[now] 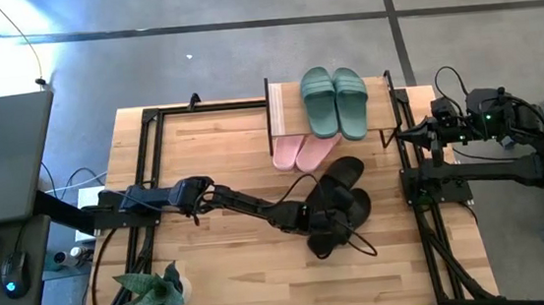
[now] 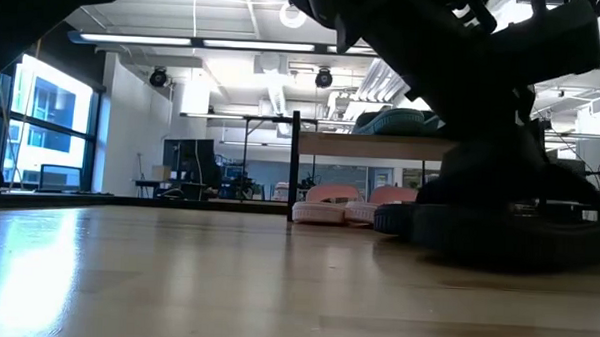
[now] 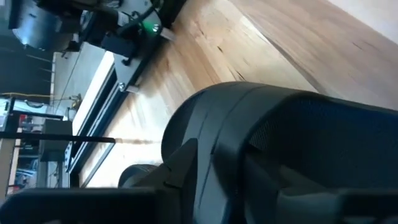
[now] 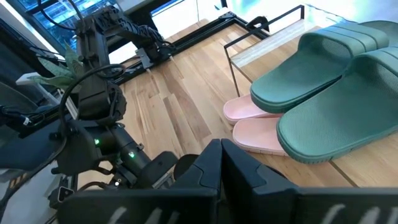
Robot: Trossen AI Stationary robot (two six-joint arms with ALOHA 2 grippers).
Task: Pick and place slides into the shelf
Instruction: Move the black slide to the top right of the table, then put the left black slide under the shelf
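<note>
1. Green slides (image 1: 335, 101) lie on the shelf (image 1: 283, 112) top; pink slides (image 1: 303, 151) lie under it.
2. Black slides (image 1: 341, 204) lie on the surface before the shelf; left gripper (image 1: 320, 229) over them, its jaws slightly open.
3. Right gripper (image 1: 411, 132) waits beside the shelf, jaws pressed together.

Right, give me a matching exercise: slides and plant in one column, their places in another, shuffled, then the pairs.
Things:
1. green slides
2. pink slides
3. black slides
4. plant

Places:
A. on the table in front of the shelf, at the left claw
B. on the shelf's top board
C. near corner of the table, left arm's side
D. under the top board, heels sticking out

Pairs: 1-B, 2-D, 3-A, 4-C
</note>
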